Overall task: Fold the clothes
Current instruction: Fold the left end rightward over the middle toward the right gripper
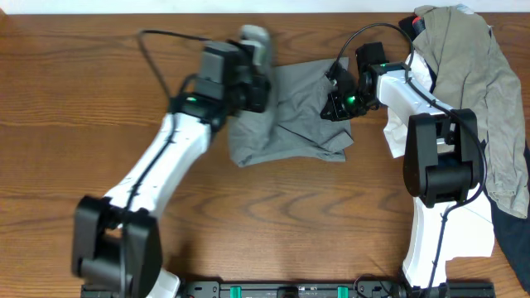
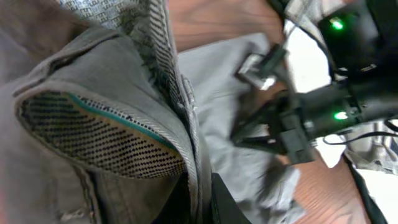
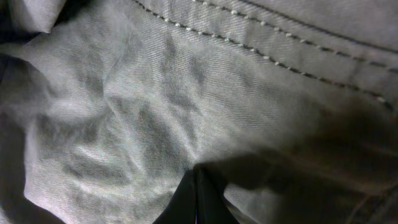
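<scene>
Grey woven shorts [image 1: 294, 120] lie rumpled at far centre, folding barely begun, left gripper [image 1: 255, 83] pinching their waistband [image 2: 163, 62], right gripper [image 1: 335, 99] buried in cloth, opening unclear; khaki, white and navy garments [image 1: 476, 83] wait far right.

Grey shorts [image 1: 291, 112] crumpled mid-table, waistband end raised; khaki garment [image 1: 476, 74] heaped at right edge.

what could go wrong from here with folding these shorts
The left hand holds an edge of the grey shorts bunched up, so the fold may land crooked or creased. The right hand sits in the cloth close by, so the two hands might collide. The khaki-tan garment lies right beside the right arm, which might snag it when swinging.
</scene>
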Controlling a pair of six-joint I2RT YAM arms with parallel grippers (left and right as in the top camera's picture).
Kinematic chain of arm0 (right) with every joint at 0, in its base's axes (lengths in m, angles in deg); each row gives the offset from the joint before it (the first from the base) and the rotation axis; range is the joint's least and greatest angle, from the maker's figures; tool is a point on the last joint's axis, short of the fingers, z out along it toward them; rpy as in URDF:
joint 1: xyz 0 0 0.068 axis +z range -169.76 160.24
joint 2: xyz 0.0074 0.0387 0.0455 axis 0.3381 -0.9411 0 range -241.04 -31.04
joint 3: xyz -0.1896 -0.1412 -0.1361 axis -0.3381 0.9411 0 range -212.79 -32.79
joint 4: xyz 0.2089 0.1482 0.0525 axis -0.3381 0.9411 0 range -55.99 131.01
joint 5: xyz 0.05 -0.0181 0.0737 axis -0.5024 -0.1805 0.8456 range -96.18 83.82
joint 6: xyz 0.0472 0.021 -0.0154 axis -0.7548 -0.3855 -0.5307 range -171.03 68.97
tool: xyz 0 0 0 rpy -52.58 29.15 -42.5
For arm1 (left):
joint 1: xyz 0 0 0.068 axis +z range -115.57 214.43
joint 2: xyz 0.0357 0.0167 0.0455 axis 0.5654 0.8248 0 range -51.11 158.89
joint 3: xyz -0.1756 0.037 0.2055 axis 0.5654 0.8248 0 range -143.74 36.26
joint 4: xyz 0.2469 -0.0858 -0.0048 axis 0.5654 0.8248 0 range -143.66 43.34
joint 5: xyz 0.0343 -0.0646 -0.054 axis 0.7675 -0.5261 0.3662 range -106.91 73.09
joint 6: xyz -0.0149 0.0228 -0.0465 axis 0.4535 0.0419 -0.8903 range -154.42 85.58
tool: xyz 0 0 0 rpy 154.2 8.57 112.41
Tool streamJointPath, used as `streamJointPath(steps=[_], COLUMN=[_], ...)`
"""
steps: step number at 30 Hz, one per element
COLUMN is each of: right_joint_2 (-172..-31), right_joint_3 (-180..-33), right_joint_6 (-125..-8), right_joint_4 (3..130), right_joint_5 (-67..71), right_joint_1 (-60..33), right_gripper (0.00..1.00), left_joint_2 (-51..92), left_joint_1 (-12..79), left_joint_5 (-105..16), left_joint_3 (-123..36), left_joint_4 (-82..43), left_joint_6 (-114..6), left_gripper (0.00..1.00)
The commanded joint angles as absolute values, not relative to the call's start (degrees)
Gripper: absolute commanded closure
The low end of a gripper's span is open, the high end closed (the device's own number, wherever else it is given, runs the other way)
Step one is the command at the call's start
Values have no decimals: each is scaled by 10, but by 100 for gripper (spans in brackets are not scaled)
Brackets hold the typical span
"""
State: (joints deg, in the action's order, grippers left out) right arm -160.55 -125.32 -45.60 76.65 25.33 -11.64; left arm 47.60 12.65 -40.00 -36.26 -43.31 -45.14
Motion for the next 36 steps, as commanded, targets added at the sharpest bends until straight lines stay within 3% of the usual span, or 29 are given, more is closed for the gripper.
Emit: streamJointPath(steps=[1, 12, 34, 35, 36], right_joint_2=[-1626, -1626, -1626, -1626, -1626], right_joint_3=[-1248, -1248, -1248, -1248, -1248], right_joint_6=[-458, -458, -458, -458, -458], right_joint_4=[772, 771, 771, 771, 771], right_joint_5=[232, 231, 225, 226, 226], right_joint_1=[-106, -104, -104, -104, -104], right_gripper=[99, 99, 99, 99, 99], left_joint_2=[521, 610, 611, 611, 611], left_joint_1=[101, 63, 25, 25, 25], left_joint_5=[-386, -386, -417, -417, -417], left_joint_3=[-375, -375, -379, -379, -379], left_joint_4=[-468, -628, -654, -654, -654], left_joint_6=[-477, -574, -622, -622, -622], left_gripper=[94, 94, 94, 89, 61])
